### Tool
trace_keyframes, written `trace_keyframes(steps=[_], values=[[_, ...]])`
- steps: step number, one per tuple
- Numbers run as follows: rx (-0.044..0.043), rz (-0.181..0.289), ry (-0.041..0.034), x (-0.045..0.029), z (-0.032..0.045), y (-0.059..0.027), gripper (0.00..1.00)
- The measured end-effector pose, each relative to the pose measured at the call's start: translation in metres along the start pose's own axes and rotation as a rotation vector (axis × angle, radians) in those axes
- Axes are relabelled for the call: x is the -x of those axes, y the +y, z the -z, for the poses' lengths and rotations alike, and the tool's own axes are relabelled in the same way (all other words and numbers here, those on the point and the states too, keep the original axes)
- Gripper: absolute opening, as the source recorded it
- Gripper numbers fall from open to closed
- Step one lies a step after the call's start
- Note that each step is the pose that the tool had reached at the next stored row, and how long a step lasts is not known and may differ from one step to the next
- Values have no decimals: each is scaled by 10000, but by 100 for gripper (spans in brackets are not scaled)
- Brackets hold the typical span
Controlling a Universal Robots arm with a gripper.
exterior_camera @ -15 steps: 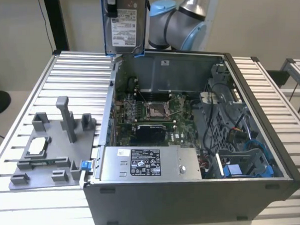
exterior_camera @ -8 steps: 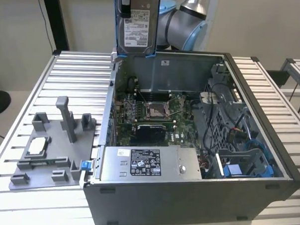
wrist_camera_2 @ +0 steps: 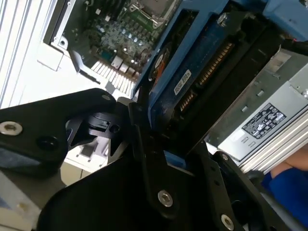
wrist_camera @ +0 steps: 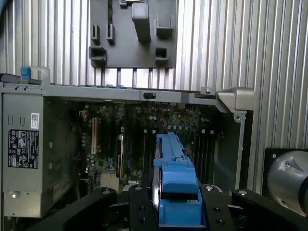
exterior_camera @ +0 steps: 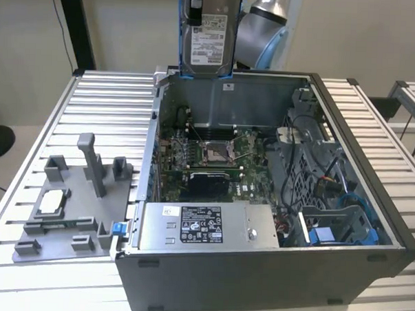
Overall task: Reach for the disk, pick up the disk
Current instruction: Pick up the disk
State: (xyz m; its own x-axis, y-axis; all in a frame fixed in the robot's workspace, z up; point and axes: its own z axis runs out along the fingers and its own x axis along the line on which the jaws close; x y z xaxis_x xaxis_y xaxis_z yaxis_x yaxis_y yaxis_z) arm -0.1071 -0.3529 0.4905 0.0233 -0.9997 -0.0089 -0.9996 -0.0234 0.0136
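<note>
— What is seen at nine o'clock in the exterior view?

— A grey fixture plate (exterior_camera: pixel 73 225) is laid on the slatted table (exterior_camera: pixel 107 96), at about eight o'clock of the computer case (exterior_camera: pixel 257 281). A small square silver chip (exterior_camera: pixel 51 202) is seated in the plate, toward its nine o'clock edge.

— And in the middle?

— The case is laid on its side with the cover off. The motherboard (exterior_camera: pixel 214 156) is exposed at the centre. A grey power supply box (exterior_camera: pixel 204 228) with a black label is set at six o'clock inside the case, against the near wall.

— Where is the disk found?

— The disk (exterior_camera: pixel 212 39) is found at twelve o'clock, above the case's far wall. It is held upright, with its white label turned toward the exterior camera and blue rails seen along its edges. Whether its lower edge is touching the rim cannot be told.

— How is the pincer set?

— The gripper (wrist_camera: pixel 177 192) is closed on the disk. In the first wrist view its black fingers (wrist_camera: pixel 139 207) are pressed against both sides of the blue-railed drive, parted only by the drive's thickness. Nothing else is gripped.

— What is seen further round?

— The arm (exterior_camera: pixel 265 27) is seen at one o'clock, just behind the disk. A blue drive bay (exterior_camera: pixel 342 230) is fitted at four o'clock inside the case.
</note>
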Motion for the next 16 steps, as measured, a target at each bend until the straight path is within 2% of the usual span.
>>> trace_keyframes(steps=[16], values=[[1, 1, -17, -17, 11, -726, 0]])
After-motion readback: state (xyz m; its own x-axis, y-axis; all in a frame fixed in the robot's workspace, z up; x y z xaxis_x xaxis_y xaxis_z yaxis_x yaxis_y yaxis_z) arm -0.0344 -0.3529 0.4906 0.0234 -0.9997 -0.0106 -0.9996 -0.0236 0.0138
